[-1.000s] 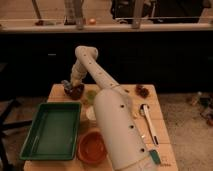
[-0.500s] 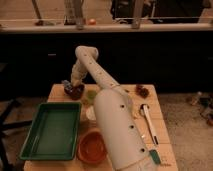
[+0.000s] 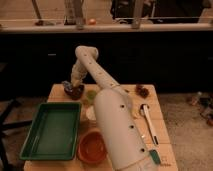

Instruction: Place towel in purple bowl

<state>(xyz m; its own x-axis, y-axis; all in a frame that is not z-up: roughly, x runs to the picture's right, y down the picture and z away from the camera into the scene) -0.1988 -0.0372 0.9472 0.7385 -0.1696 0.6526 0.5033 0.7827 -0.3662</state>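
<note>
The purple bowl (image 3: 75, 92) sits at the far left of the wooden table (image 3: 156, 114), dark and small. A pale bluish towel (image 3: 66, 85) shows at its far left rim, partly in the bowl. My gripper (image 3: 75, 83) hangs tilted over the bowl at the end of the white arm (image 3: 107, 95), its tip at or just above the bowl's rim. The gripper hides part of the bowl's back rim.
A green tray (image 3: 52, 130) lies at the front left. An orange bowl (image 3: 92, 147) stands at the front edge. A small green object (image 3: 91, 94) sits right of the purple bowl. A dark red object (image 3: 142, 91) is at the far right, a white utensil (image 3: 149, 125) beside it.
</note>
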